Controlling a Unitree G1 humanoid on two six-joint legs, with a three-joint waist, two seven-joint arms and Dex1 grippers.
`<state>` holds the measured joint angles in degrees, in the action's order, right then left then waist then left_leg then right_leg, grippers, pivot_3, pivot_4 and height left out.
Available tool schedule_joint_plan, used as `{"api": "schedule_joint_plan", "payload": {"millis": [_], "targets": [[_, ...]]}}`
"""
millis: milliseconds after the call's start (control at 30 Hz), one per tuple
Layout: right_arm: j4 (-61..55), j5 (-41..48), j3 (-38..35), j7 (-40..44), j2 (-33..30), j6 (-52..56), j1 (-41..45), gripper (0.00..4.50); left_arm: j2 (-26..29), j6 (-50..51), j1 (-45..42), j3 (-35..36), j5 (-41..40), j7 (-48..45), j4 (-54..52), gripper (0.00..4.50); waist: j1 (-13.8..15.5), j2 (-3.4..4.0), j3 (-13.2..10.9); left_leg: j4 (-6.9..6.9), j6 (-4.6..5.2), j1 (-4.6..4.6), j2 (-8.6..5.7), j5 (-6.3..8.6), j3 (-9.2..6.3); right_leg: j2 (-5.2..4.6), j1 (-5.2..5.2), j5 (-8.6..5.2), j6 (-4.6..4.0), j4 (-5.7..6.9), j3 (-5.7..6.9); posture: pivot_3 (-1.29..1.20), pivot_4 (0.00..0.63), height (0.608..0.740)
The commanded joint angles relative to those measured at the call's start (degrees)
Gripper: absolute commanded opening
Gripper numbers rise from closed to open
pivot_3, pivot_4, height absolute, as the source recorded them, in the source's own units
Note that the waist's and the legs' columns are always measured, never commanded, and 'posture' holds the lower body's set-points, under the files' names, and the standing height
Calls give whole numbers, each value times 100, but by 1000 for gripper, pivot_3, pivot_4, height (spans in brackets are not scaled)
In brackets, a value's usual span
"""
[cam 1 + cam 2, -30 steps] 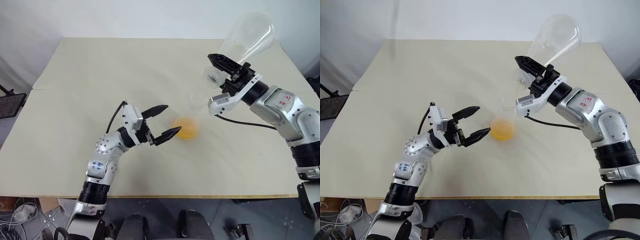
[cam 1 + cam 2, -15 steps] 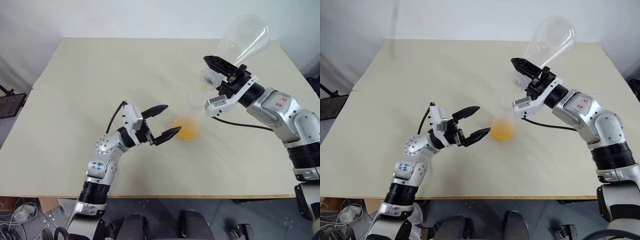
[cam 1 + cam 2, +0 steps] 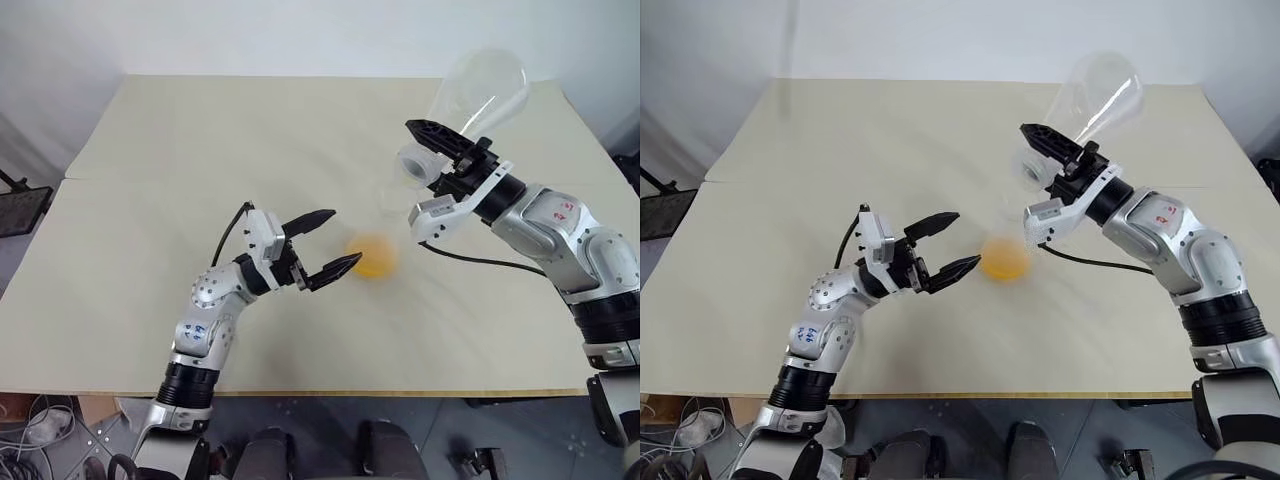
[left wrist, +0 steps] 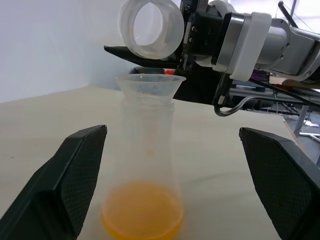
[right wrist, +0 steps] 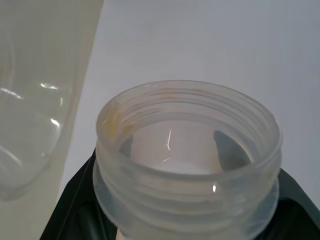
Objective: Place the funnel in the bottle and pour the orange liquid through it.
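Pale beige tabletop (image 3: 200,150) runs back to a plain white wall, with the small clear conical flask (image 4: 145,170) standing upright near its middle. Orange liquid (image 3: 372,256) sits pooled in the flask's flared base, and a clear funnel (image 4: 150,85) rests in its neck. On the near side, the left gripper (image 3: 328,243) hangs just beside the flask with its two black fingers spread wide — one to each side of the glass, touching nothing. Above and beyond the funnel, the right gripper (image 3: 430,150) is clenched on the threaded neck of a larger clear flask (image 3: 480,95), tipped so its wide bottom points up and away and its open mouth (image 4: 151,27) hangs close over the funnel's rim — the big flask looks empty.
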<state>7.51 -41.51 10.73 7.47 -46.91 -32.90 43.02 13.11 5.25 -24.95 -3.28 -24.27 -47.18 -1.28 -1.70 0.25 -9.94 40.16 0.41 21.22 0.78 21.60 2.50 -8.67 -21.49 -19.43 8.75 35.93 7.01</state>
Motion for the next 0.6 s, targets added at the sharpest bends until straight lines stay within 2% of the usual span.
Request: {"api": "schedule_joint_plan", "payload": {"millis": [33,200,267,367,533,600], "targets": [[-280,573,-319,206,68,143,-77,2478,57,-23,-112,47,-37,-52,-95,4500,2,0,0,0,0,0,0,0,0,0,0,0,0,0,0,0,150,740],[-459,1138,-557,500,151,532,-125,2478,137,44,-151,36,-60,-112,-98,4500,8,0,0,1,0,1,-1,0,-1,0,0,0,0,0,0,0,150,740],[-553,1564,-694,720,227,742,-127,2478,154,66,-146,41,-68,-122,-114,4500,6,0,0,0,0,0,-1,0,-1,0,0,0,0,0,0,0,150,740],[-832,2677,-981,1302,440,1361,-180,2478,172,105,-122,51,-72,-119,-157,4500,6,0,0,1,0,0,-1,0,-1,0,1,0,0,0,1,0,150,740],[-1437,5225,-2045,2185,754,4107,-437,2478,308,279,14,109,-167,-195,-280,4500,35,0,0,3,1,0,-4,0,-9,-1,4,0,0,3,3,0,150,740],[-1513,5940,-2521,2330,719,5003,-693,2478,430,307,29,127,-177,-286,-263,4500,54,0,0,3,1,0,-6,0,-16,0,8,0,0,3,5,0,150,740]]}}
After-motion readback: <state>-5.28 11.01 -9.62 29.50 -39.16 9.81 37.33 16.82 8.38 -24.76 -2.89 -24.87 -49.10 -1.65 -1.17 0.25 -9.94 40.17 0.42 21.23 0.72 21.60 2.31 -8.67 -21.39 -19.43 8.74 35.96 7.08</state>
